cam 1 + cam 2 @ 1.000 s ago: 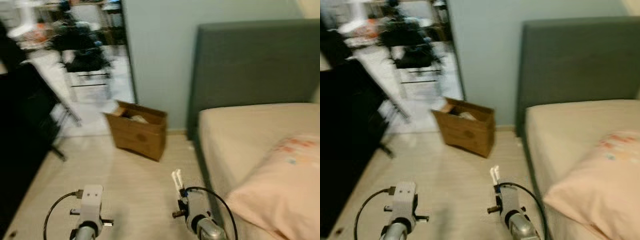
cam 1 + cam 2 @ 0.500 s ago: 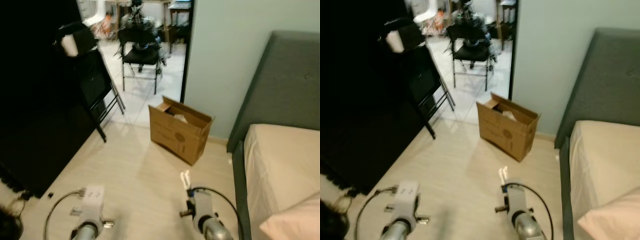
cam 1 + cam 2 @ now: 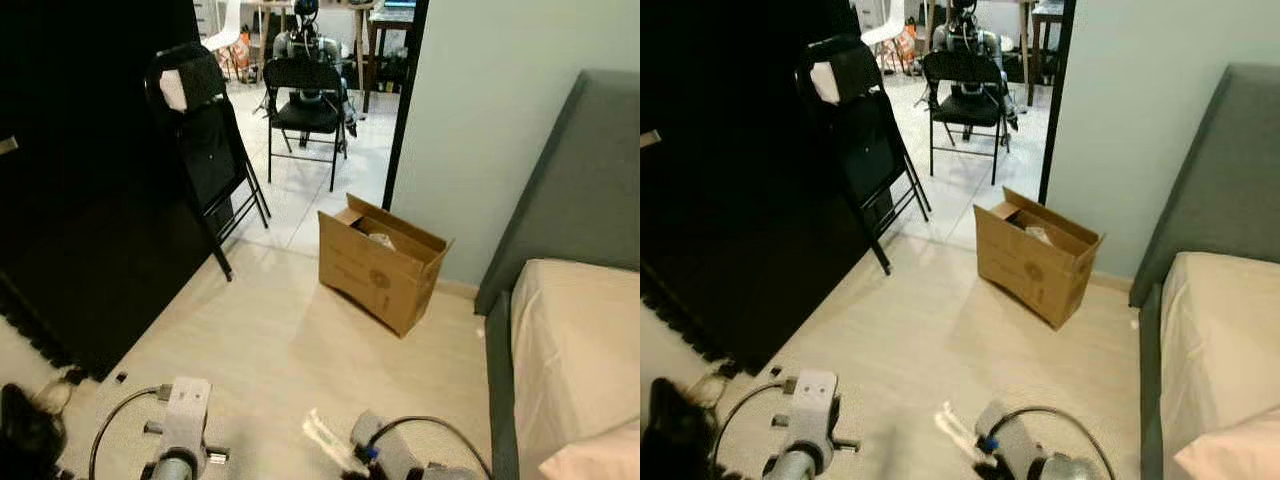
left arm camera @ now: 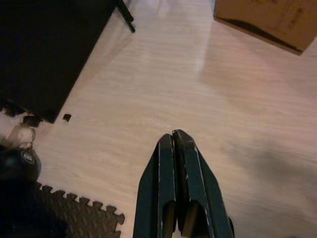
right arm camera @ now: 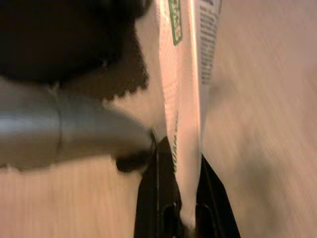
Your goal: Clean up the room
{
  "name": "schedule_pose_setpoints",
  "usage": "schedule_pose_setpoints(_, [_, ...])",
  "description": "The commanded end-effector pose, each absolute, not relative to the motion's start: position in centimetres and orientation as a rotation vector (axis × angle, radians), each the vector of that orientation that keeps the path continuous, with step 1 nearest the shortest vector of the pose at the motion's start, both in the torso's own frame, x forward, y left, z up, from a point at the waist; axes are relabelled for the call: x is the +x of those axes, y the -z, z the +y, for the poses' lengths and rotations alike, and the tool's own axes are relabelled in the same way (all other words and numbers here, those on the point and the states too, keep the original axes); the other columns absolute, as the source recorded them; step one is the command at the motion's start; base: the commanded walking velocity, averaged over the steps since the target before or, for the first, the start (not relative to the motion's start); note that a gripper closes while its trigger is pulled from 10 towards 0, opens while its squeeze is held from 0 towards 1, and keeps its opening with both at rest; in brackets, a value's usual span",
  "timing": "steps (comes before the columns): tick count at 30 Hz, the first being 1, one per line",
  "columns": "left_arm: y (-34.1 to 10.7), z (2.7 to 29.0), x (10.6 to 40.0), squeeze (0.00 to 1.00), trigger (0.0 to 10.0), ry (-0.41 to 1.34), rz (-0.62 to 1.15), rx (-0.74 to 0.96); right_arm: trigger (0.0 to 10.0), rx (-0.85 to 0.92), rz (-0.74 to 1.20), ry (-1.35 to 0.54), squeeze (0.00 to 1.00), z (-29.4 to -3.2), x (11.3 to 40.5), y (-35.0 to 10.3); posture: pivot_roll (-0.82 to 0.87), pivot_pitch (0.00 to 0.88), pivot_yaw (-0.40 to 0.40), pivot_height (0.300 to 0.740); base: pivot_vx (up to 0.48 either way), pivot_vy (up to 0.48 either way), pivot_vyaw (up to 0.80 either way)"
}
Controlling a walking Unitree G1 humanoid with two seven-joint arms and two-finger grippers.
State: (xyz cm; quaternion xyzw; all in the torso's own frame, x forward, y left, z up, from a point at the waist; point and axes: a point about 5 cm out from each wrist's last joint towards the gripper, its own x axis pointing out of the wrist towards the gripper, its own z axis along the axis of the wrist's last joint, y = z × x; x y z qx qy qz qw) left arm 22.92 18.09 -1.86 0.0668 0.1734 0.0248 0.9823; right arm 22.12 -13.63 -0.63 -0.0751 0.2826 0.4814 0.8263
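Carrying: the right gripper is clamped on a white wrapper with green print, which sticks out past its fingertips, held low over the floor.
Left gripper: the left gripper has its fingers pressed together with nothing between them, hanging over bare floor near the edge of a dark foam mat.
Wrapper handling: likely light, thin and limp, so it may sag or slide; a hold on one end, as now, looks adequate if kept firm.
Likely target: a judgement only, the open cardboard box standing on the floor by the wall, just beside the bed's head corner, with some litter already inside.
Other things: a folded black chair leans at the left; another chair stands beyond the doorway.
Risk: the wrapper may flutter loose while walking.
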Motion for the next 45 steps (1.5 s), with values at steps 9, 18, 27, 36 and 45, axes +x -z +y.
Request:
schedule_pose_setpoints(9, [0.7, 18.1, 24.2, 0.0, 10.0, -0.022, 0.331, 0.1, 10.0, 0.124, 0.212, -0.447, 0.0, -14.2, 31.6, -7.2, -0.01, 0.065, 0.009, 0.74, 0.0, 0.0, 0.0])
schedule_pose_setpoints(18, [-2.8, 18.1, 27.3, 0.0, 10.0, -0.127, 0.225, 0.05, 10.0, 0.005, 0.343, -0.164, 0.0, -15.3, 32.2, -5.1, 0.0, 0.065, -0.009, 0.74, 0.0, 0.0, 0.0])
schedule_pose_setpoints(27, [-3.2, 18.6, 27.1, 0.0, 10.0, -0.171, 0.215, 0.079, 10.0, 0.002, 0.429, -0.102, 0.0, -14.8, 30.9, -3.3, 0.0, 0.067, -0.007, 0.74, 0.0, 0.0, 0.0])
schedule_pose_setpoints(36, [-3.6, 17.5, 26.9, 0.0, 10.0, -0.113, 0.197, 0.082, 10.0, -0.032, 0.388, -0.086, 0.0, -14.8, 31.1, -3.6, 0.0, 0.067, -0.007, 0.74, 0.245, 0.0, 0.0])
schedule_pose_setpoints(45, [-4.1, 16.9, 26.5, 0.0, 10.0, -0.041, 0.189, 0.054, 10.0, 0.024, 0.348, -0.055, 0.0, -15.1, 31.6, -4.3, 0.0, 0.065, -0.002, 0.74, 0.307, 0.0, 0.0])
